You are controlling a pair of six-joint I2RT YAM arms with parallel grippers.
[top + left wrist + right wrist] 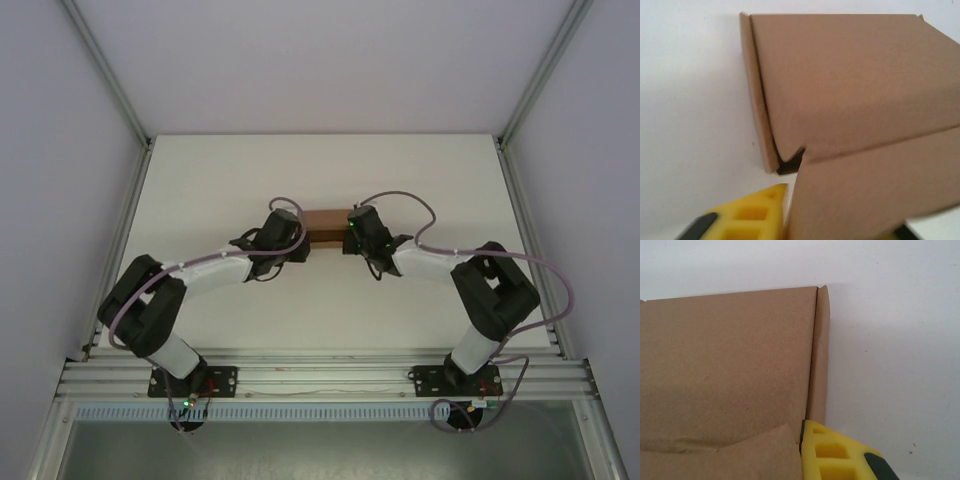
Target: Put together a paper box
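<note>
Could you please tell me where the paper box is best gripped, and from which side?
The paper box lies flat, its broad panel probably too wide to span. Its near flap is folded up with a free edge, so pinching that flap from the arms' side looks best.

1. The overhead view is bright and evenly lit with soft, diffuse light; the white bench (320, 310) shows no hard glare.
2. The arms (215, 270) cast only faint, short shadows on it.
3. The enclosure rails (105, 70) slant inward there, a wide-angle look.
4. In the left wrist view the paper box (855, 85) is soft throughout, its nearest flap smeared at the bottom edge, and the bench is washed almost to white.
5. A dark shadow sits in the box's corner gap.
6. The right wrist view is sharper, with the cardboard grain visible; a pale shadow edges the box's right side.
</note>
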